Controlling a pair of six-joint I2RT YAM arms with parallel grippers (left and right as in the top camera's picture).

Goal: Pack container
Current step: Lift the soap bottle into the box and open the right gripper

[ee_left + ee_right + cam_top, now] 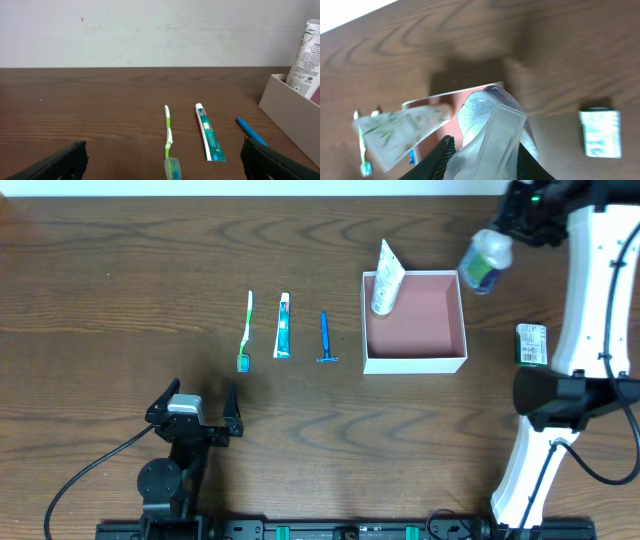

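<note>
The container (455, 360), a shallow square box with white walls and a pink inside, sits right of centre; a white tube (386, 278) leans on its far left wall. My right gripper (500, 240) is shut on a clear bottle (486, 262) with a blue-green label and holds it in the air beside the box's far right corner. In the right wrist view the bottle (490, 135) sits between the fingers above the box (420, 106). My left gripper (195, 415) is open and empty near the front, with a green toothbrush (168, 135) ahead of it.
A toothbrush (246, 330), a toothpaste tube (284, 326) and a blue razor (325, 337) lie in a row left of the box. A small green-and-white packet (531, 345) lies right of the box, by the right arm.
</note>
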